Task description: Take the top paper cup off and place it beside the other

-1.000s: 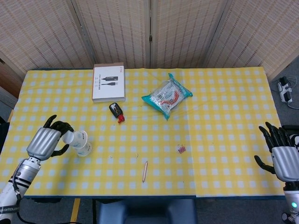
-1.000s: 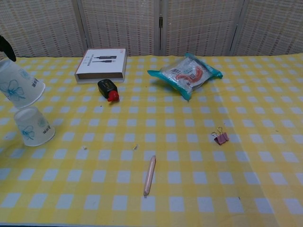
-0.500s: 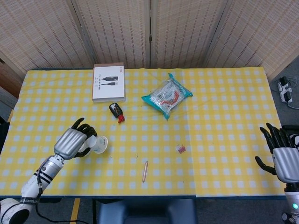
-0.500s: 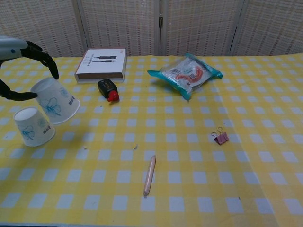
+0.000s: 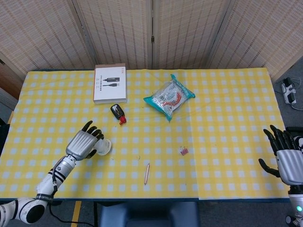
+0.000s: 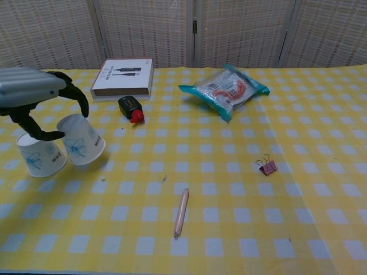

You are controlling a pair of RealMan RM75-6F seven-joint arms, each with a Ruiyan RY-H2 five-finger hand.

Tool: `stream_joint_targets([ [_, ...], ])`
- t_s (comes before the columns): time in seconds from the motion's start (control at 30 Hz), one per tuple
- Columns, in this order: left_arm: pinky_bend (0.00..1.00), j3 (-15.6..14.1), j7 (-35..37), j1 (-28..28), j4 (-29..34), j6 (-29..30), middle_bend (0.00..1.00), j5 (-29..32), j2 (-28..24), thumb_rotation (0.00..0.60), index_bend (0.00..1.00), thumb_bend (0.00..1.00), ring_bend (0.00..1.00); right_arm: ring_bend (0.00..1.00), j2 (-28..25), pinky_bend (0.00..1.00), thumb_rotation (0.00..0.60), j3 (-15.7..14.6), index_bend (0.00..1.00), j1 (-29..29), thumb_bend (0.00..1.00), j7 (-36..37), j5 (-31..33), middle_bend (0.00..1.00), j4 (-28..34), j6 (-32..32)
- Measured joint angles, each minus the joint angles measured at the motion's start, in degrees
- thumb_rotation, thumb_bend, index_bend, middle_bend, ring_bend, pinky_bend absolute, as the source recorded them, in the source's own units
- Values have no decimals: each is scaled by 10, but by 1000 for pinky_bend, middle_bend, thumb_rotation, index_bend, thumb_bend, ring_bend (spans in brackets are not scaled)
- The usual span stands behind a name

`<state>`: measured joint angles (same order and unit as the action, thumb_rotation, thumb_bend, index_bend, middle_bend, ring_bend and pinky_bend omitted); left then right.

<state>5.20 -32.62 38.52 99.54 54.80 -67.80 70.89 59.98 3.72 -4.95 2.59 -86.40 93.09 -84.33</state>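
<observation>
Two white paper cups with blue flower prints are upside down at the table's left. The first cup [image 6: 39, 153] rests on the cloth. The second cup [image 6: 82, 139] is just right of it, tilted, gripped by my left hand [image 6: 35, 94] from above. In the head view my left hand [image 5: 84, 143] covers the standing cup; the held cup's rim [image 5: 104, 147] and part of its side show. My right hand [image 5: 286, 160] hangs open off the table's right edge, holding nothing.
A pencil [image 6: 181, 212] lies near the front middle, a pink binder clip [image 6: 266, 166] to its right. A black-and-red small device [image 6: 131, 108], a white box [image 6: 123, 76] and a teal snack bag [image 6: 226, 89] lie toward the back.
My left hand carried the lifted cup rightward and down, from above the other cup to just above the cloth right of it. The right hand stayed put.
</observation>
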Motion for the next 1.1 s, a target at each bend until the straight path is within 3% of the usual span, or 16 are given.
stream_joint_targets([
  [0.43, 0, -16, -27, 11, -11, 5, 249, 21, 20, 600, 403, 383, 161, 10, 2, 0, 600, 0, 0, -1, 317, 3, 3, 0, -3, 4],
  [0.63, 0, -24, -38, 13, -6, 6, 204, 24, 20, 600, 296, 382, 120, 7, 2, 0, 600, 0, 0, 0, 317, 4, 4, 0, -4, 3],
  [0.87, 0, -29, -42, 12, -4, 21, 108, 12, 22, 600, 80, 369, 25, 7, 1, 0, 600, 1, 0, 1, 317, 5, 3, 0, -4, 1],
  [1.1, 0, -26, -15, -6, 23, 61, 99, -7, -1, 600, 74, 365, 22, 12, -2, 0, 600, -1, 0, 1, 317, 8, 2, 0, -3, 5],
])
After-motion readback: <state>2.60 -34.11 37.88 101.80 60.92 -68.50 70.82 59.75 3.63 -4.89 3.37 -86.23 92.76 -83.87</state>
